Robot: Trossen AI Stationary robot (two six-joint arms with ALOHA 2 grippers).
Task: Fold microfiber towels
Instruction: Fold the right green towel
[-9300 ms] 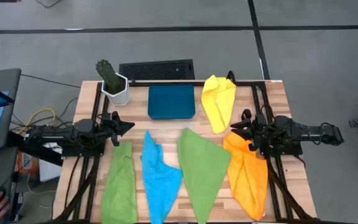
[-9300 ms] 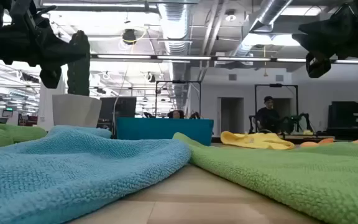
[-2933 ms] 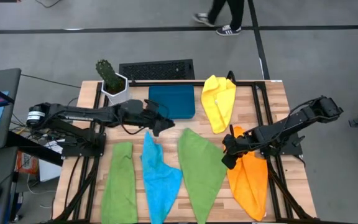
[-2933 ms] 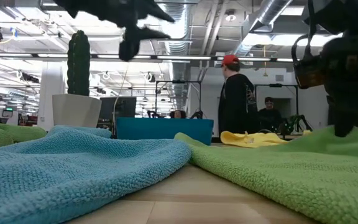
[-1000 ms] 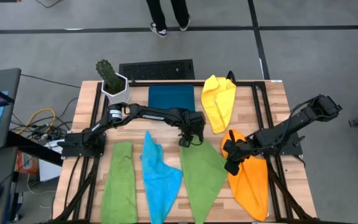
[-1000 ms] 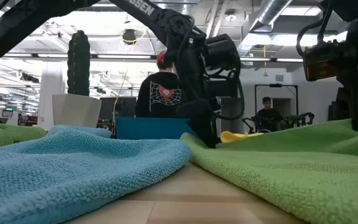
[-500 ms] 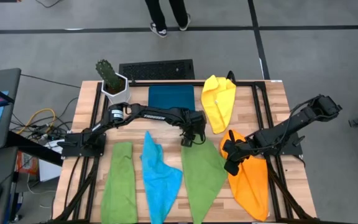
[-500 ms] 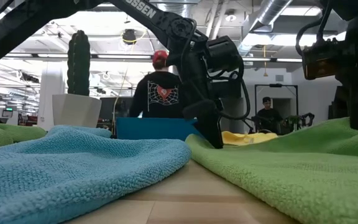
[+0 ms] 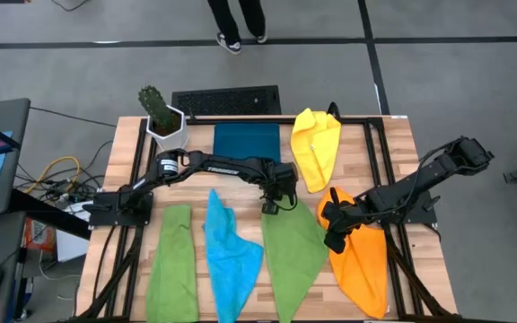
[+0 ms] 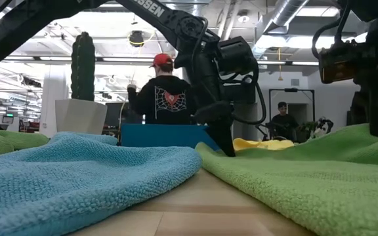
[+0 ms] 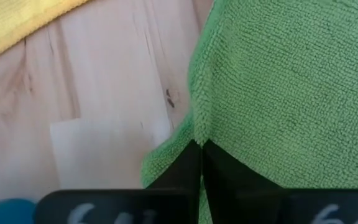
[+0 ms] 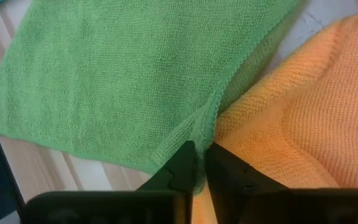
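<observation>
Between both arms lies the middle green towel [image 9: 293, 242], each gripper's fingers clamped on its edge (opposite corners).

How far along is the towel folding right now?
Nothing is folded yet. In hand: the left gripper is shut on the far corner of the middle green microfiber towel, and the right gripper pinches its edge beside the orange towel. The yellow towel, sky-blue towel and second green towel lie untouched.

It was a large open-plan lab or industrial office: exposed ceiling ducts [image 10: 195, 16] at the low view's top centre, further robot rigs [image 10: 293, 115] at right, grey floor [image 9: 240, 63] around the bench.
</observation>
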